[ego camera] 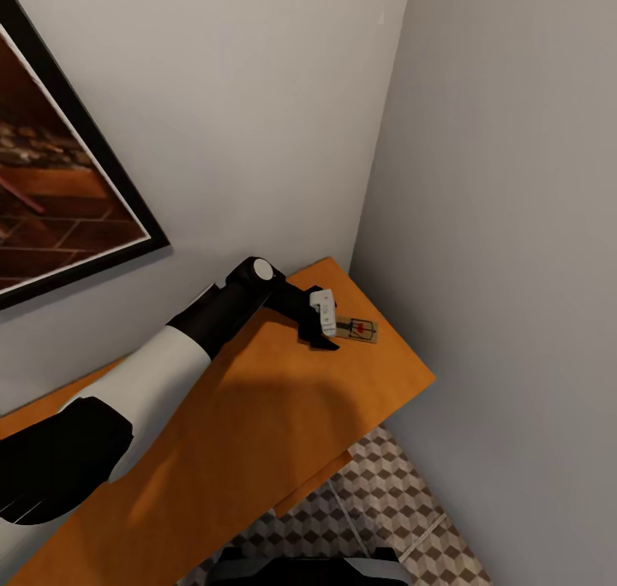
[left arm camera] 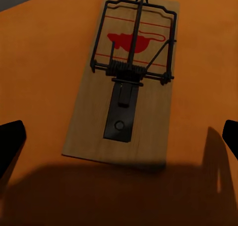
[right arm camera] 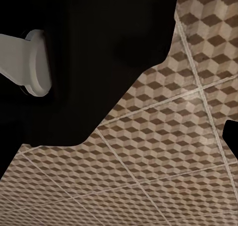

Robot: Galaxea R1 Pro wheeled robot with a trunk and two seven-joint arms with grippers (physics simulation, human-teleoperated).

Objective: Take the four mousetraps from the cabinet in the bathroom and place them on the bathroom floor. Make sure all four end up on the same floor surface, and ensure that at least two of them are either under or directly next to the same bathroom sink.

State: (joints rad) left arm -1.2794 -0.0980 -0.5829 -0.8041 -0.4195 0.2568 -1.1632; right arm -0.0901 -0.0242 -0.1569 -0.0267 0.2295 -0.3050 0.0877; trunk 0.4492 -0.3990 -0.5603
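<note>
One trap: a single mousetrap (ego camera: 360, 330) lies flat on the cabinet top (ego camera: 283, 415), close to the room corner, at about 3 o'clock from the left gripper in the head view.
Trap detail: in the left wrist view the trap (left arm camera: 126, 82) is a pale wooden board with a black wire bar, a coil spring, a dark metal plate and a red mark under the bar.
Left gripper: the left gripper (ego camera: 324, 322) hangs just beside the trap, fingers spread apart; the two dark fingertips (left arm camera: 11, 141) sit at the far edges of the wrist view with the trap between and beyond them, not touching it.
Left arm: white and black, reaching in from 8 o'clock over the orange top.
Cabinet: its top runs into the corner where two grey walls (ego camera: 506, 183) meet.
Picture: a dark-framed picture (ego camera: 60, 183) hangs on the wall at 10 o'clock.
Floor: cube-patterned tiles (ego camera: 394, 509) show past the cabinet edge at 5 o'clock.
Right gripper: one dark fingertip (right arm camera: 231, 137) shows over the tiles (right arm camera: 163, 156); I cannot tell how its fingers stand.
</note>
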